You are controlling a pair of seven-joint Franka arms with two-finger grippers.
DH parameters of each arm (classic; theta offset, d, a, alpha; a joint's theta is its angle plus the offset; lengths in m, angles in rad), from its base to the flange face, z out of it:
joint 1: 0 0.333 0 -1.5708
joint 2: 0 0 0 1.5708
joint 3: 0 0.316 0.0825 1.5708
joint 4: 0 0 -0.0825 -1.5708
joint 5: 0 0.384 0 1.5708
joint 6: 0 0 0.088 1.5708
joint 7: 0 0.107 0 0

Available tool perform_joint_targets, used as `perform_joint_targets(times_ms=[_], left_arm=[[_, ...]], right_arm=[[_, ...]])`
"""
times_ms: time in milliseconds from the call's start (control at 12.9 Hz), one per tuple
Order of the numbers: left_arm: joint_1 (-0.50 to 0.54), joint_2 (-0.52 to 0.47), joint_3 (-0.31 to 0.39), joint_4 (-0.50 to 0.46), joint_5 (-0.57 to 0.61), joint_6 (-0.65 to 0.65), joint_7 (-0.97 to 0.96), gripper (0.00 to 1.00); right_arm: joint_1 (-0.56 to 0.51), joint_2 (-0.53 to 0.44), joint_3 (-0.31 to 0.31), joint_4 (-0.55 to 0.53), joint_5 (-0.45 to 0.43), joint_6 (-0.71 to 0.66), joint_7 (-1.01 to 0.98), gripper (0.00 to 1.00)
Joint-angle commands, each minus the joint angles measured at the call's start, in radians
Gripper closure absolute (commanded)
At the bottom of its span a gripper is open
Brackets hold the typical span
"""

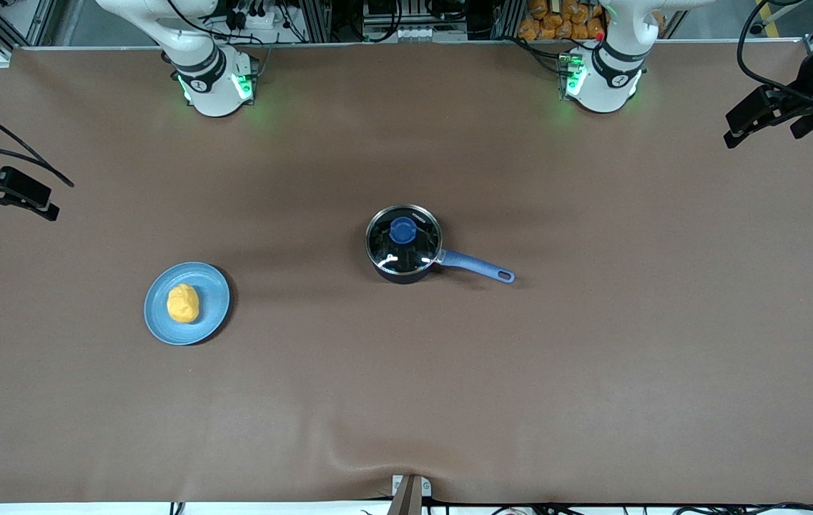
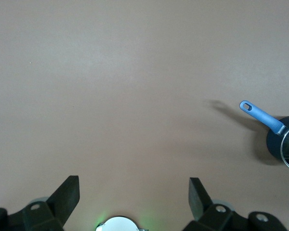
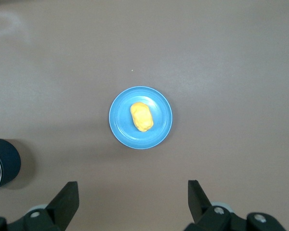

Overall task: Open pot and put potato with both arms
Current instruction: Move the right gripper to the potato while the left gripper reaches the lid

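Note:
The black pot (image 1: 404, 244) stands mid-table with its clear glass lid and blue knob (image 1: 403, 230) on it. Its blue handle (image 1: 481, 267) points toward the left arm's end. The yellow-orange potato (image 1: 183, 303) lies on a light-blue plate (image 1: 217, 286) toward the right arm's end. My left gripper (image 1: 764, 136) is open and empty, high over the table's left-arm end. My right gripper (image 1: 20, 211) is open and empty, high over the right-arm end. The left wrist view shows its gripper (image 2: 134, 192) and the pot (image 2: 284, 144). The right wrist view shows its gripper (image 3: 133, 195), the potato (image 3: 141, 117) and the pot's edge (image 3: 4, 163).
The brown table mat (image 1: 592, 357) is bare round the pot and plate. The two arm bases (image 1: 214, 82) (image 1: 603, 75) stand at the table edge farthest from the front camera. A small metal bracket (image 1: 410, 493) sits at the nearest edge.

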Motion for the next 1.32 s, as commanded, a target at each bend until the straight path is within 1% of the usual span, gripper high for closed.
perform_joint_targets(times_ms=[0, 232, 387, 542, 697, 774, 929, 1084, 1239], left_arm=[[0.011, 0.02, -0.008, 0.032, 0.019, -0.024, 0.019, 0.0], [0.008, 0.023, -0.007, 0.052, 0.025, -0.024, 0.018, 0.0], [0.003, 0.031, -0.014, 0.061, 0.025, -0.024, 0.018, 0.0], [-0.005, 0.031, -0.019, 0.059, 0.025, -0.024, -0.005, 0.0], [-0.006, 0.038, -0.031, 0.061, 0.025, -0.018, -0.031, 0.0], [-0.008, 0.06, -0.033, 0.063, 0.021, -0.011, -0.029, 0.0], [-0.012, 0.098, -0.076, 0.098, 0.021, 0.001, -0.032, 0.0], [-0.018, 0.12, -0.103, 0.124, 0.022, 0.041, -0.025, 0.0], [-0.02, 0.128, -0.136, 0.139, 0.016, 0.045, -0.025, 0.0]], right_arm=[[0.001, -0.007, 0.001, -0.013, 0.003, 0.003, 0.016, 0.0], [0.003, -0.007, 0.003, -0.021, 0.005, 0.012, 0.017, 0.0], [0.018, -0.006, 0.003, -0.038, 0.006, 0.043, 0.017, 0.0], [0.044, 0.01, 0.003, -0.076, 0.008, 0.087, 0.017, 0.0], [0.061, 0.022, 0.003, -0.139, 0.008, 0.145, 0.016, 0.0], [0.062, 0.039, 0.003, -0.182, 0.008, 0.19, 0.013, 0.0], [0.076, 0.1, 0.003, -0.231, 0.008, 0.254, 0.007, 0.0], [0.075, 0.169, 0.003, -0.245, 0.005, 0.29, 0.002, 0.0], [0.076, 0.255, 0.003, -0.251, 0.003, 0.339, -0.018, 0.0]])
